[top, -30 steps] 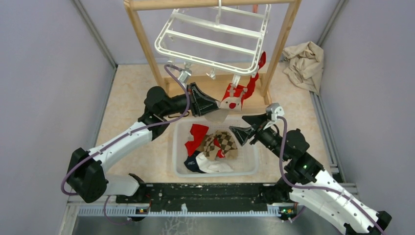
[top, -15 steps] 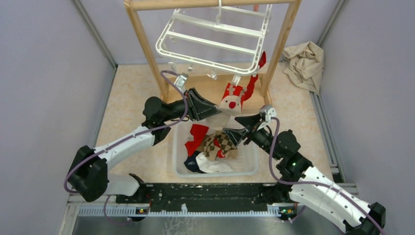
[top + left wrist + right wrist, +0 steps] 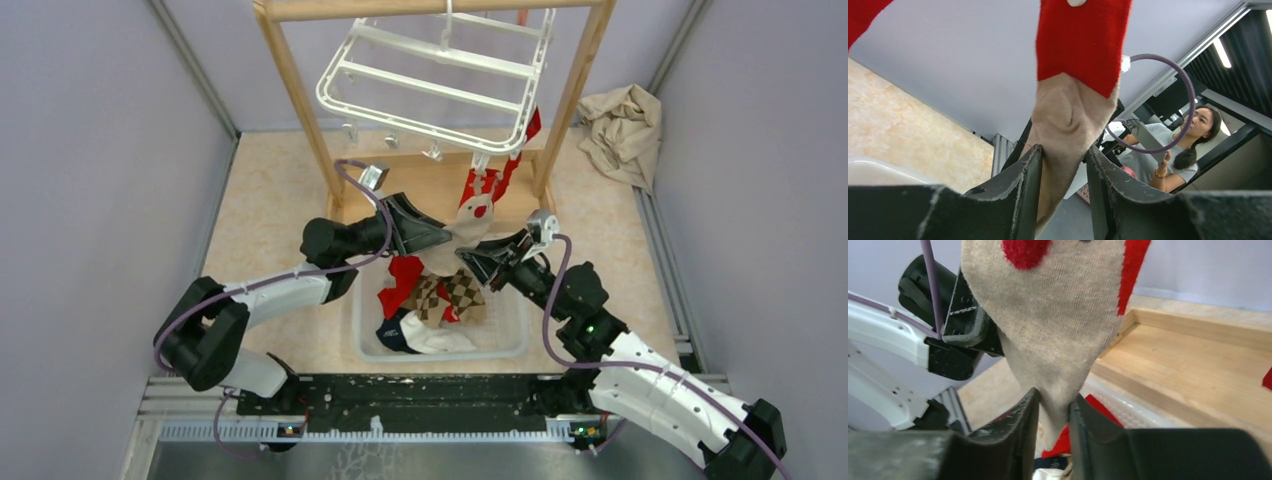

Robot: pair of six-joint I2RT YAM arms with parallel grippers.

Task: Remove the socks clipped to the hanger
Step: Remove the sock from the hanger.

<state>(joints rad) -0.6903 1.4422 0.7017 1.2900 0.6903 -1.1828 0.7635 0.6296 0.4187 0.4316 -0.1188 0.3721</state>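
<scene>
The white hanger (image 3: 430, 75) hangs tilted from the wooden frame. One of the socks, red with a tan reindeer-face toe (image 3: 478, 205), is clipped to its front edge and stretched down. A second red sock (image 3: 530, 125) hangs at the hanger's right corner. My left gripper (image 3: 445, 238) (image 3: 1063, 150) has the tan toe (image 3: 1068, 115) between its fingers and touches it at both tips. A thin gap runs along one finger lower down. From the right, my right gripper (image 3: 470, 255) (image 3: 1053, 392) is closing around the same toe (image 3: 1053, 315), not yet pinching its tip.
A white perforated basket (image 3: 515, 335) sits under the grippers with several loose socks (image 3: 435, 300) inside. The wooden frame's posts (image 3: 300, 90) and base board (image 3: 1188, 365) stand just behind. A crumpled beige cloth (image 3: 620, 130) lies at the back right.
My right gripper moved left to the sock's toe and is closing on it. The left gripper shifted slightly down, its jaws a little wider. The sock now hangs more stretched.
</scene>
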